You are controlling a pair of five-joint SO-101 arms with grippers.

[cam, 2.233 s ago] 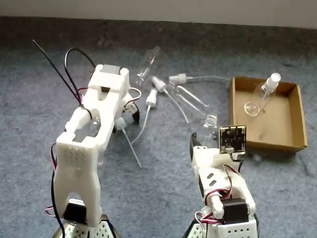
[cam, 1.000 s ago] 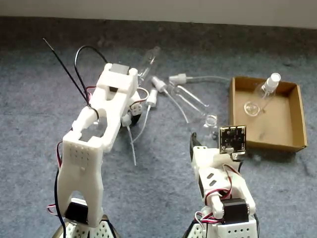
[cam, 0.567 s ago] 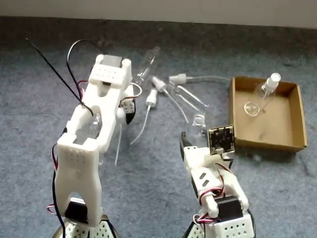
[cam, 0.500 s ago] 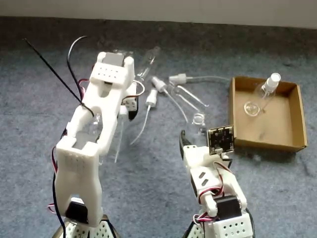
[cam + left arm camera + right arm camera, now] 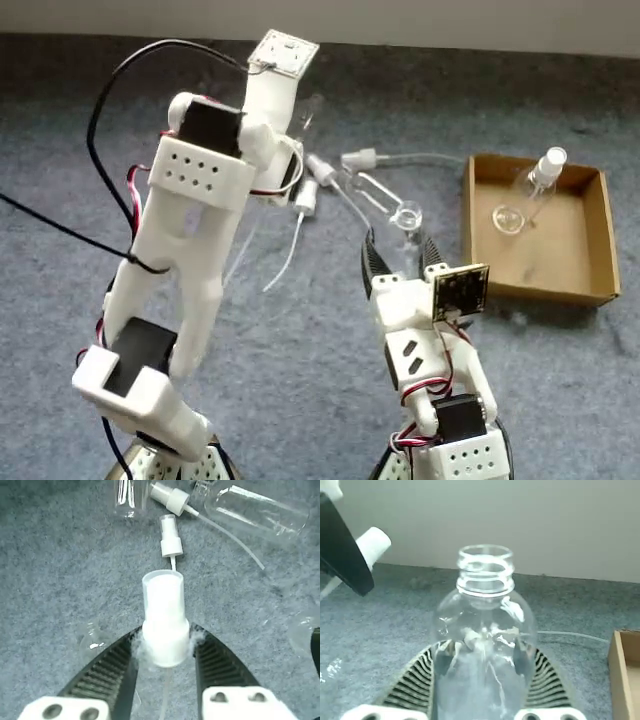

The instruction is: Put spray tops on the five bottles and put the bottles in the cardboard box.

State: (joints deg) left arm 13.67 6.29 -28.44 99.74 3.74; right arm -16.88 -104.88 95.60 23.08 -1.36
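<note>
My left gripper is shut on a white spray top, held above the carpet with its thin tube hanging down. My right gripper is shut on a clear bottle that stands upright with its threaded neck uncapped. In the high view the bottle's mouth sits well to the right of the left arm's wrist. From the right wrist view the spray top hangs well to the left of the bottle neck, apart from it. The cardboard box at the right holds one capped bottle.
Loose spray tops and bare bottles lie on the grey carpet between the arms and the box. Directly under the left gripper lie more tops and a bottle. A wall borders the far side.
The left arm has risen and swung up with the spray top. The right gripper has lifted its bottle and carried it forward towards the left gripper.
</note>
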